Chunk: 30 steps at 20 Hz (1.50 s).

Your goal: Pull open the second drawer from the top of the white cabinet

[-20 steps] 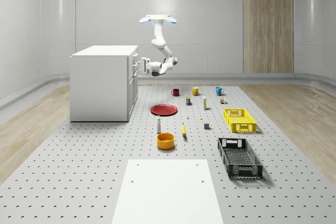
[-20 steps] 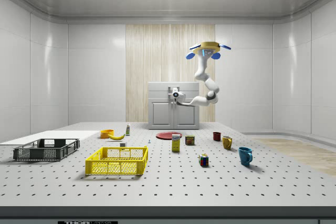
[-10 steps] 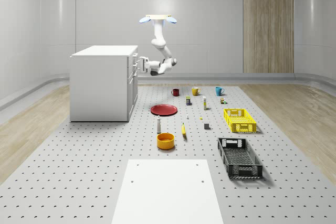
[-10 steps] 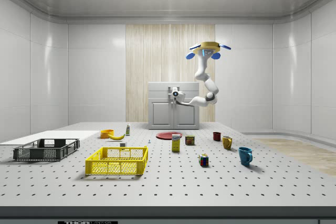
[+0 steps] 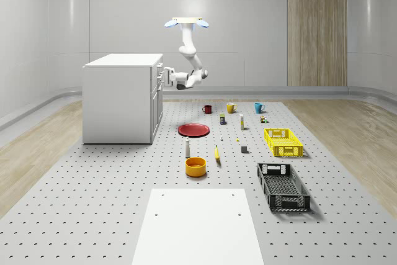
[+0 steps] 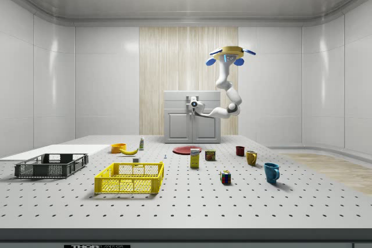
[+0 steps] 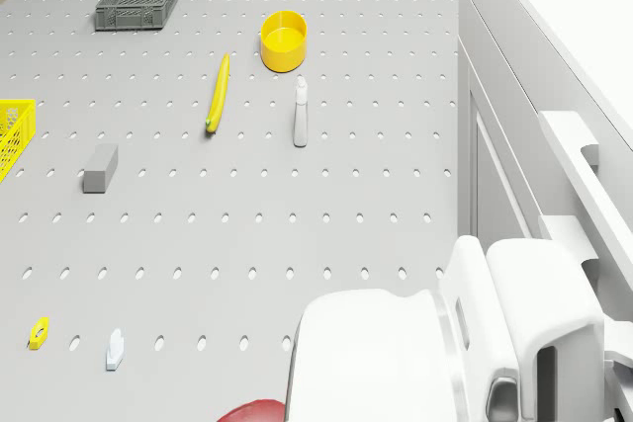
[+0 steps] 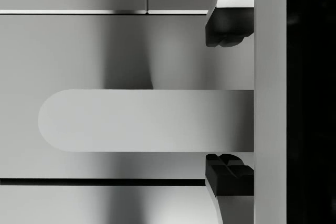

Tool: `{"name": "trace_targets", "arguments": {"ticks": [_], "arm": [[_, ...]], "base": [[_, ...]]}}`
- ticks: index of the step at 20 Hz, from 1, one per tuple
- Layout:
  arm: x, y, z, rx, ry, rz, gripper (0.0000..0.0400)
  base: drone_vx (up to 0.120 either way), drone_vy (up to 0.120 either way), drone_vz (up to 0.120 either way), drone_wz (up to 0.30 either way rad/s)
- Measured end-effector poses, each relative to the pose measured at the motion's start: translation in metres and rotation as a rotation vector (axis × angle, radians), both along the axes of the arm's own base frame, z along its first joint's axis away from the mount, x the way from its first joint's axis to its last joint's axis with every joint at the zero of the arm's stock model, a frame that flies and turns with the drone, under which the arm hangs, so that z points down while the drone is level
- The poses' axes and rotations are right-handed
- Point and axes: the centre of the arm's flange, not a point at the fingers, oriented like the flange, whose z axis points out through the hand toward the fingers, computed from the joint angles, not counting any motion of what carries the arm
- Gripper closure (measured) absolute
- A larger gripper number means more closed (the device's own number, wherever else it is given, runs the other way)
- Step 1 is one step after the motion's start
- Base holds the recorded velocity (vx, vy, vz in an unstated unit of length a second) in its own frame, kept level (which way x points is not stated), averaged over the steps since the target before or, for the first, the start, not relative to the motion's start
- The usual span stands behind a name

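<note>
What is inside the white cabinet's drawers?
Can't tell: the white cabinet has its drawers closed. The gripper has its fingers either side of a drawer handle.

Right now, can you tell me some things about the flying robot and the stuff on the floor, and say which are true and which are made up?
1. The drone hovers in the air beside the white cabinet. True.
2. The gripper has a finger on each side of the drawer handle. True.
3. The red plate sits on top of the cabinet. False: it lies on the floor in front of it.
4. The banana is inside the yellow crate. False: it lies on the floor near the orange bowl.
5. The black crate is upside down. False: it stands upright.
</note>
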Motion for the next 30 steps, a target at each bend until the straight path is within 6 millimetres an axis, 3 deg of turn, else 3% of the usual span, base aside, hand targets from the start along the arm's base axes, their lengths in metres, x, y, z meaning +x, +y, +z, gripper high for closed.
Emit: {"name": "trace_targets", "arguments": {"ticks": [3,8,10,11,12,15,17,22,27,30], "arm": [[0.0,0.001,0.0,0.0,0.0,0.0,0.0213],[0.001,0.003,-0.004,0.002,-0.024,-0.001,0.0265],[0.001,0.003,-0.004,0.001,-0.014,-0.001,0.0268],[0.0,0.002,-0.002,-0.007,0.005,0.001,0.0252],[-0.001,0.001,0.004,-0.021,0.039,0.004,0.0206],[-0.001,-0.004,0.003,-0.023,0.017,0.005,0.0222],[-0.001,-0.008,0.006,-0.031,0.035,0.007,0.0198],[0.001,-0.015,-0.002,-0.011,-0.018,0.003,0.0261],[0.001,-0.022,-0.005,-0.003,-0.019,0.001,0.0278],[0.0,-0.031,-0.002,-0.011,0.004,0.003,0.0257]], "base": [[0.0,0.0,0.0,0.0],[0.0,0.0,0.0,0.0],[0.0,0.0,0.0,0.0],[0.0,0.0,0.0,0.0],[0.0,0.0,0.0,0.0],[0.0,0.0,0.0,0.0],[0.0,0.0,0.0,0.0],[0.0,0.0,0.0,0.0],[0.0,0.0,0.0,0.0],[0.0,0.0,0.0,0.0]]}}
